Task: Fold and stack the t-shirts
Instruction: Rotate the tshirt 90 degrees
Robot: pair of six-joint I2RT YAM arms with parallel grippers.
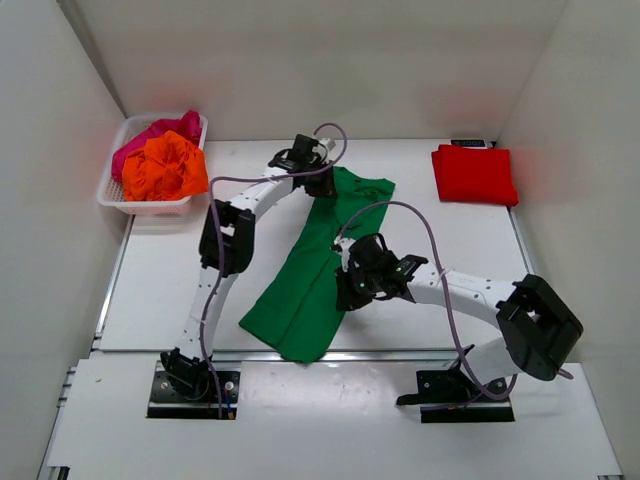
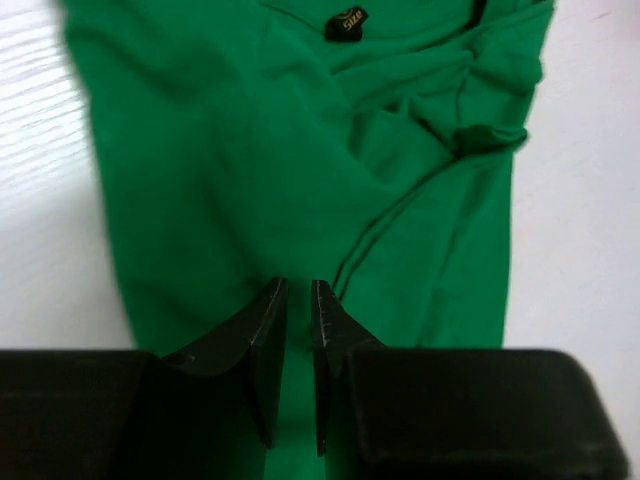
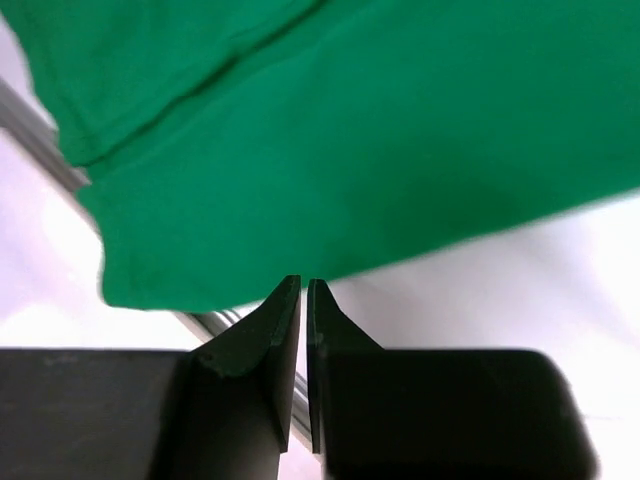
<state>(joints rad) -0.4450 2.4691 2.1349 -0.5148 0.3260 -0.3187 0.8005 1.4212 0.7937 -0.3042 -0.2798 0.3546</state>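
A green t-shirt [image 1: 315,265] lies on the white table as a long strip, folded lengthwise, running from the far middle to the near edge. My left gripper [image 1: 322,183] hovers over its collar end. In the left wrist view the jaws [image 2: 298,283] stand almost together above the green cloth [image 2: 260,150], and a black size label [image 2: 346,22] shows ahead. My right gripper [image 1: 345,292] sits at the shirt's right edge. In the right wrist view it [image 3: 303,281] is shut and empty, over bare table beside the shirt's hem [image 3: 300,150]. A folded red t-shirt [image 1: 475,173] lies at the far right.
A white basket [image 1: 110,195] at the far left holds a crumpled orange shirt [image 1: 165,168] and a pink one [image 1: 150,135]. White walls close in the table on three sides. The shirt's near corner hangs over the table's front edge [image 1: 400,352].
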